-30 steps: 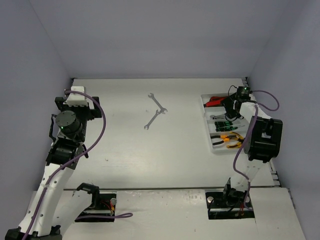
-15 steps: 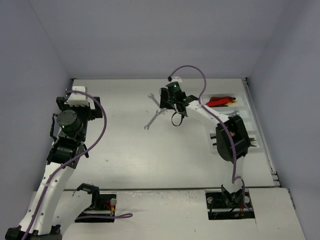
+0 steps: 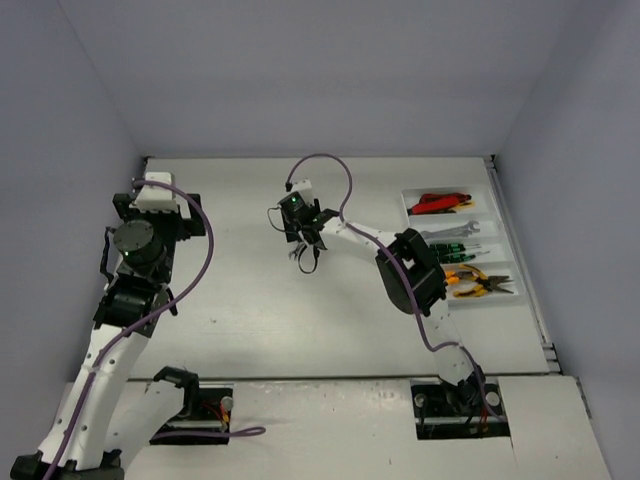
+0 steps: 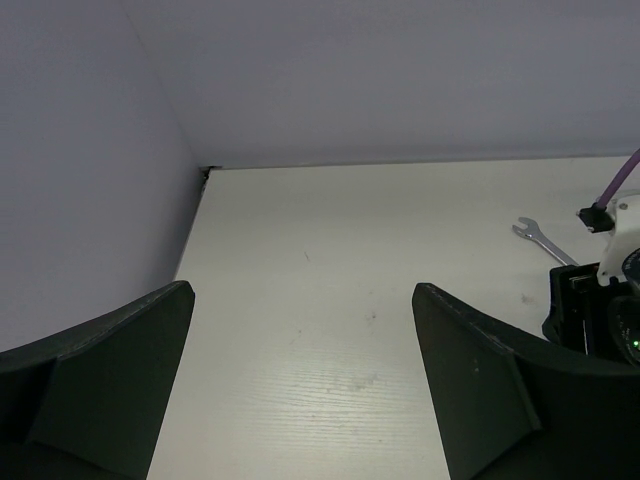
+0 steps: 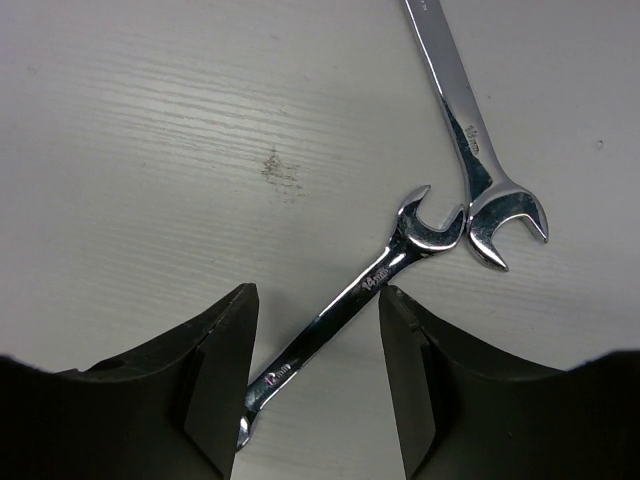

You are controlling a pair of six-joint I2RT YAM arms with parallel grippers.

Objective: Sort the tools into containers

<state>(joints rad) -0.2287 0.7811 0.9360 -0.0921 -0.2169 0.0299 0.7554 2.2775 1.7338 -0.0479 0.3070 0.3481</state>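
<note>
Now your right jaws stand part-open astride a silver wrench (image 5: pixel 340 310) lying on the worktop (image 5: pixel 150 150). Your left jaws are wide open.

Mid-tabletop (image 3: pixel 250 300), the nearer wrench (image 5: pixel 350 305) and the farther wrench (image 5: pixel 470 140) lie head to head, touching, the nearer's shaft between the right claw's (image 5: pixel 315 300) parted jaws, while the tray (image 3: pixel 484 215) sits well apart at the right edge, tools (image 3: pixel 478 283) in every compartment.

Right arm (image 3: pixel 405 270) stretches leftward, right pincer (image 5: pixel 317 300) pointing down, partly spread; left arm (image 3: pixel 130 275) folded, left pincer (image 4: pixel 303 300) spread wide.
</note>
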